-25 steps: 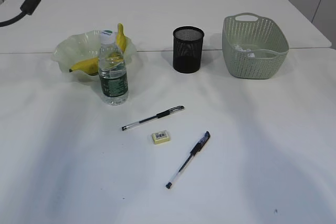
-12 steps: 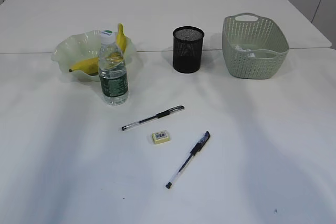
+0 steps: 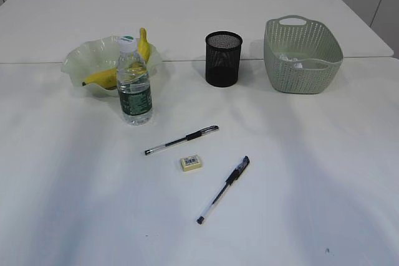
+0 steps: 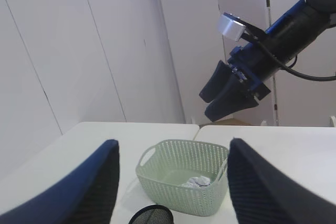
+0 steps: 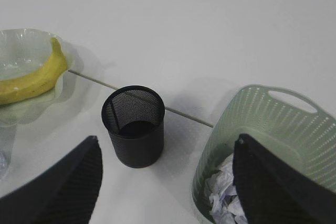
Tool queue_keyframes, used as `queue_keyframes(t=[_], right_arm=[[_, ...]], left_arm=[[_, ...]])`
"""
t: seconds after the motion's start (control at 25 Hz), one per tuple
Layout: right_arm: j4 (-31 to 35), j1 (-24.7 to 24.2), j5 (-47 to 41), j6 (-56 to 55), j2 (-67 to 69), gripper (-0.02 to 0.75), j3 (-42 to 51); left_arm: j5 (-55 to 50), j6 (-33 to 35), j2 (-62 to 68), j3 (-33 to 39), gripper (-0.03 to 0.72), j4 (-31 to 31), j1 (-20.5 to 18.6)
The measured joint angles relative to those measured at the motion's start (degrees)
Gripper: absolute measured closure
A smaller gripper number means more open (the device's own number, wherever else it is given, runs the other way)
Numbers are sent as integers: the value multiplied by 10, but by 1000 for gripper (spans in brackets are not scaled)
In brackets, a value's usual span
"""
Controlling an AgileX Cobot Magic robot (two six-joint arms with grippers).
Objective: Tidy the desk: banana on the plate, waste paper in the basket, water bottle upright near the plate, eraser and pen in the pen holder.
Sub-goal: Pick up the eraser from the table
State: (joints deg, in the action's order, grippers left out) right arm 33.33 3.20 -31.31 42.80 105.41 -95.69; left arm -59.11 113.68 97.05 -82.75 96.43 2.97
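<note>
Remaining: eraser (image 3: 191, 162) and two pens (image 3: 182, 140) lying on the worktop (image 3: 312, 172) in front of the pen holder (image 3: 223, 58). Both hands (image 4: 170, 182) (image 5: 167, 174) hovering wide, empty. Next needing descent and pinch.

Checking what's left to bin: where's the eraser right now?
In the exterior view, the eraser lies on the desk near centre, between the two pens.

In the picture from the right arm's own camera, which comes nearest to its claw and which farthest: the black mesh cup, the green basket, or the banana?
From the right gripper:
1. Pen holder, between the fingers, slightly left.
2. Basket, on the right; too close to the pen holder to call firmly.
3. Banana, far left on the plate, clearly farthest.
</note>
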Motion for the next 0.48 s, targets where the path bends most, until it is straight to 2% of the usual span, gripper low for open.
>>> queue_keyframes(t=[0.2, 0.48], right_arm=[[18, 0, -17, -4, -21, 160, 0], [23, 0, -86, -5, -58, 161, 0]], left_arm=[[-18, -15, -1, 0, 241, 1, 0], [-30, -18, -8, 0, 250, 1, 0]])
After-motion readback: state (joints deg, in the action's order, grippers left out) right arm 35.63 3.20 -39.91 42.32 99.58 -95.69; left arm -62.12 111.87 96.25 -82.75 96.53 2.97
